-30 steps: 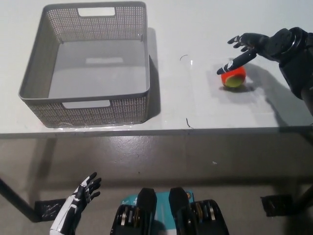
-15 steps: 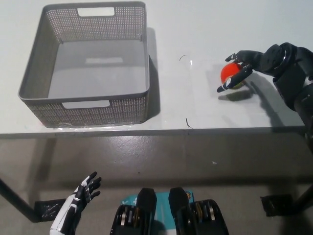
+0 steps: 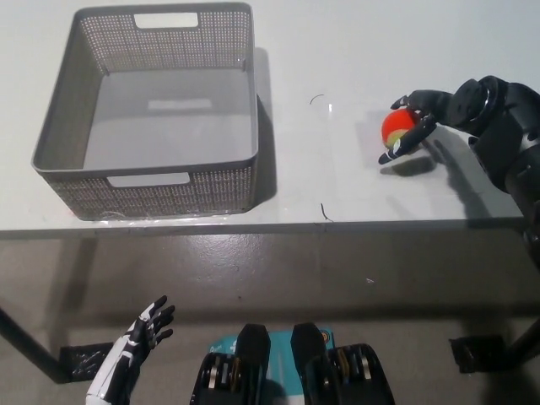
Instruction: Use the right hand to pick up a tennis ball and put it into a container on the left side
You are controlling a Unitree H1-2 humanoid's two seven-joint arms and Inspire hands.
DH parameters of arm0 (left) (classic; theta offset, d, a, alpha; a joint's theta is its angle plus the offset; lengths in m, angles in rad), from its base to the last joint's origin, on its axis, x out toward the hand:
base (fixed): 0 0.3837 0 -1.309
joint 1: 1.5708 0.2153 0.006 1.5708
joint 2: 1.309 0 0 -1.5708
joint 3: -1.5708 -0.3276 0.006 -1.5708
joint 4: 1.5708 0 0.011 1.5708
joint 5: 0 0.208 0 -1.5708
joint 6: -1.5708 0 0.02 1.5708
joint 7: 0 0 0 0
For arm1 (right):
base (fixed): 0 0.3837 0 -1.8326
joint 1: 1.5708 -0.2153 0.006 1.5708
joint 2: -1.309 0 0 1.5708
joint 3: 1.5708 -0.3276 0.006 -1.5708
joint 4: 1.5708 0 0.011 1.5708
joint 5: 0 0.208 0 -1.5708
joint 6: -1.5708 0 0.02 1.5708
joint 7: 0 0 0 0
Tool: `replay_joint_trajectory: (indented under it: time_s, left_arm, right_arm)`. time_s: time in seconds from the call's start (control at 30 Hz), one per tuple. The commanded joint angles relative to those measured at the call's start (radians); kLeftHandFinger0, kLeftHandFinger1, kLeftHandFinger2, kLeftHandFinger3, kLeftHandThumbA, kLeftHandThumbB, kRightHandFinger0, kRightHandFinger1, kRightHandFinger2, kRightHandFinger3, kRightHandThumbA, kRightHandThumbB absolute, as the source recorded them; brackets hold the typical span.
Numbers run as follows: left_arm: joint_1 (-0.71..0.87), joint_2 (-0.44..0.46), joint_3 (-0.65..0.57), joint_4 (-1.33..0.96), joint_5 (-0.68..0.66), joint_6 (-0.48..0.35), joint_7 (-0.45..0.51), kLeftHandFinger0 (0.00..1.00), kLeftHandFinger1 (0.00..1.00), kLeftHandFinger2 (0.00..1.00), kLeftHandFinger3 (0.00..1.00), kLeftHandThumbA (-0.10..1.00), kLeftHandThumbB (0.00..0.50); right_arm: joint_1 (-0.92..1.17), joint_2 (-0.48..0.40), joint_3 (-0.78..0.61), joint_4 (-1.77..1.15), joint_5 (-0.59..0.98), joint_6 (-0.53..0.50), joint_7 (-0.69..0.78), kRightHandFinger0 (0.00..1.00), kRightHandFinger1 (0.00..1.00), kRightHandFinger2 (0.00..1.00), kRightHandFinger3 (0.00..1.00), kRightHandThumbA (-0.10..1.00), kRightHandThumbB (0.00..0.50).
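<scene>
Grey mesh basket [image 3: 152, 196], rectangular, sits on the white table [image 3: 337, 51]; all places below are taken from this basket. It has slotted handle cut-outs in its near and far walls, perforated sides, and a smooth floor that shows only a pale reflection. Its near wall stands close to the table's front edge.

Tennis ball [image 3: 397, 126], orange-red with a yellow-green patch, is well off to the basket's right, roughly level with the middle of the basket's depth. Black right hand [image 3: 422, 118] is wrapped on the ball: fingers curl over its top and far side, one finger runs down across its front toward the table. The ball appears raised a little off the surface, with a dark shadow lying on the table just below and right of it; whether it clears the table fully cannot be told for certain. The black forearm runs away from the hand toward the right edge of the view.

Two thin dark curved marks lie on the table between basket and ball.

White left hand [image 3: 139, 339] hangs below the table's front edge, nearer than the basket's near wall and under its left half, over the grey floor, fingers spread, holding nothing.
</scene>
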Motion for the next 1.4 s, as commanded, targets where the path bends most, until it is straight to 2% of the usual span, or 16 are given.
replay_joint_trajectory:
  time_s: [0.0,0.2,0.53,0.6,0.67,0.73,0.77,0.8,0.83,0.87,0.9,0.93,0.97,1.03,1.1,1.37]
  left_arm:
    - [-0.008,0.012,0.007,-0.027,-0.02,-0.027,-0.011,1.0,1.0,1.0,1.0,1.0,0.281]
    - [-0.01,0.011,0.007,-0.017,-0.026,-0.039,-0.014,1.0,1.0,1.0,1.0,1.0,0.282]
    - [-0.015,0.012,0.006,-0.013,-0.024,-0.049,-0.015,1.0,1.0,1.0,1.0,1.0,0.296]
    - [-0.014,0.012,0.006,-0.016,-0.027,-0.042,-0.016,1.0,1.0,1.0,1.0,1.0,0.292]
    - [-0.013,0.012,0.006,-0.018,-0.025,-0.039,-0.015,1.0,1.0,1.0,1.0,1.0,0.293]
    - [-0.014,0.011,0.006,-0.02,-0.029,-0.034,-0.016,1.0,1.0,1.0,1.0,1.0,0.292]
    - [-0.018,0.009,0.005,-0.018,-0.028,-0.031,-0.015,1.0,1.0,1.0,1.0,1.0,0.297]
    - [-0.017,0.009,0.005,-0.022,-0.026,-0.025,-0.014,1.0,1.0,1.0,1.0,1.0,0.298]
    - [-0.015,0.009,0.004,-0.024,-0.024,-0.024,-0.014,1.0,1.0,1.0,1.0,1.0,0.313]
    - [-0.015,0.011,0.003,-0.024,-0.021,-0.025,-0.013,1.0,1.0,1.0,1.0,1.0,0.317]
    - [-0.016,0.013,0.002,-0.024,-0.017,-0.027,-0.013,1.0,1.0,1.0,1.0,1.0,0.317]
    - [-0.016,0.013,0.002,-0.024,-0.017,-0.028,-0.013,1.0,1.0,1.0,1.0,1.0,0.325]
    - [-0.019,0.014,0.002,-0.02,-0.018,-0.033,-0.015,1.0,1.0,1.0,1.0,1.0,0.32]
    - [-0.021,0.015,0.002,-0.013,-0.018,-0.039,-0.016,1.0,1.0,1.0,1.0,1.0,0.319]
    - [-0.02,0.014,0.003,-0.021,-0.018,-0.029,-0.014,1.0,1.0,1.0,1.0,1.0,0.33]
    - [-0.019,0.018,0.002,-0.015,-0.018,-0.035,-0.018,1.0,1.0,1.0,1.0,1.0,0.326]
  right_arm:
    - [-0.035,-0.005,-0.006,0.008,0.004,0.01,-0.009,1.0,1.0,1.0,1.0,1.0,0.329]
    - [-0.021,-0.002,-0.016,0.009,0.012,0.011,-0.041,1.0,1.0,1.0,1.0,1.0,0.294]
    - [0.006,0.021,-0.041,0.009,0.026,0.069,-0.198,1.0,1.0,1.0,1.0,1.0,0.386]
    - [0.018,0.024,-0.092,0.006,0.066,0.061,-0.271,1.0,1.0,1.0,1.0,0.84,0.368]
    - [0.03,0.027,-0.114,0.002,0.071,0.037,-0.343,1.0,1.0,1.0,1.0,0.68,0.266]
    - [0.043,0.03,-0.138,-0.001,0.077,0.002,-0.435,1.0,1.0,1.0,0.9,0.52,0.249]
    - [0.048,0.031,-0.162,-0.002,0.091,-0.014,-0.478,0.75,0.85,0.84,0.73,0.41,0.225]
    - [0.052,0.035,-0.186,-0.004,0.108,-0.035,-0.514,0.4,0.46,0.42,0.29,0.28,0.163]
    - [0.055,0.037,-0.199,-0.006,0.115,-0.054,-0.541,0.02,0.14,0.28,0.2,0.09,0.126]
    - [0.056,0.038,-0.208,-0.006,0.116,-0.063,-0.55,0.0,0.12,0.3,0.18,-0.01,0.114]
    - [0.058,0.04,-0.218,-0.007,0.12,-0.073,-0.559,0.0,0.16,0.38,0.21,-0.08,0.108]
    - [0.058,0.043,-0.232,-0.008,0.127,-0.079,-0.575,0.0,0.28,0.6,0.38,-0.1,0.088]
    - [0.059,0.044,-0.242,-0.008,0.13,-0.082,-0.587,0.0,0.36,0.72,0.55,-0.1,0.09]
    - [0.06,0.045,-0.258,-0.007,0.134,-0.088,-0.598,0.0,0.44,0.77,0.75,-0.1,0.091]
    - [0.061,0.047,-0.267,-0.007,0.132,-0.089,-0.61,0.03,0.5,0.82,0.83,-0.1,0.091]
    - [0.047,0.056,-0.342,-0.013,0.173,-0.139,-0.64,0.0,0.46,0.77,0.77,-0.1,0.118]
